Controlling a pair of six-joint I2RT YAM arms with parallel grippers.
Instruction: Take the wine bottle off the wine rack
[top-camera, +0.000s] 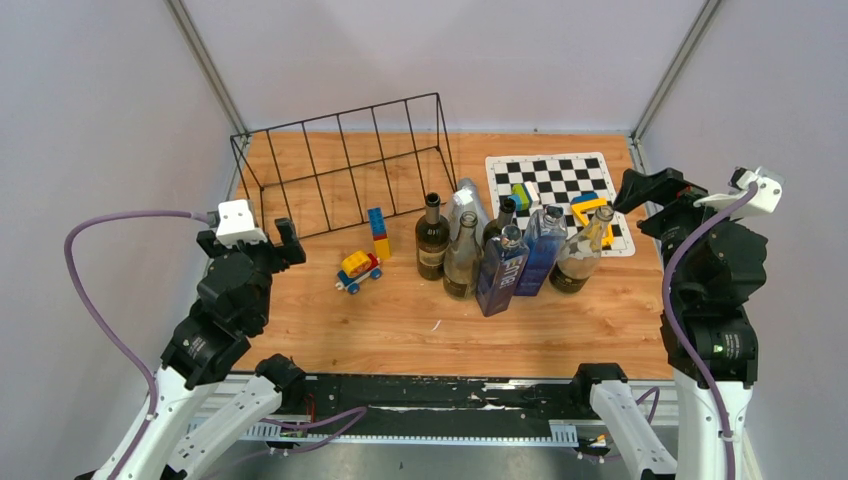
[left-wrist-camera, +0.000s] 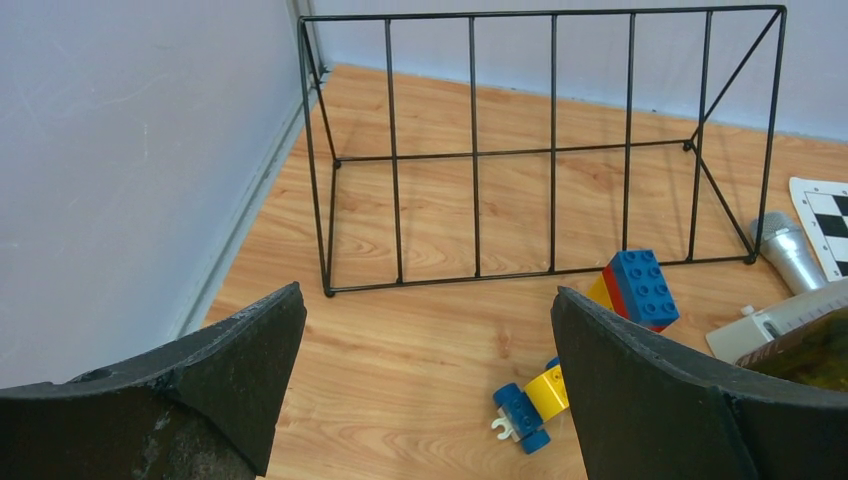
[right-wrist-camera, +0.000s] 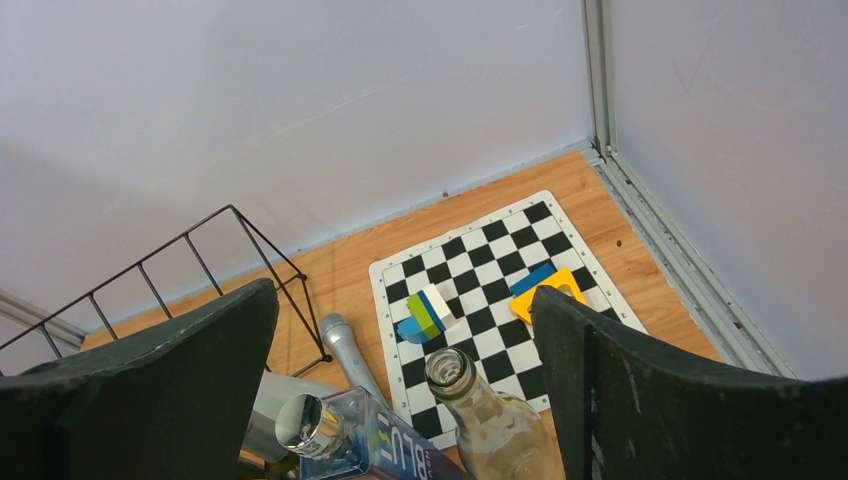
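The wine rack (top-camera: 337, 116), a long black wire frame, stands at the back left with no bottle in its slots; it also shows in the left wrist view (left-wrist-camera: 510, 153) and the right wrist view (right-wrist-camera: 240, 215). Several bottles stand upright in a cluster on the table: a dark wine bottle (top-camera: 432, 240), a clear one (top-camera: 461, 258), a blue square one (top-camera: 500, 268) and a round clear one (top-camera: 580, 255). My left gripper (top-camera: 252, 243) is open and empty, short of the rack (left-wrist-camera: 425, 300). My right gripper (top-camera: 660, 200) is open and empty, above the clear bottle's mouth (right-wrist-camera: 452, 372).
A toy car (top-camera: 358, 270) and a stack of bricks (top-camera: 379, 233) lie between the rack and the bottles. A silver microphone (top-camera: 470, 200) lies behind the bottles. The chessboard mat (top-camera: 560, 180) at the back right bears small blocks. Walls close in on three sides.
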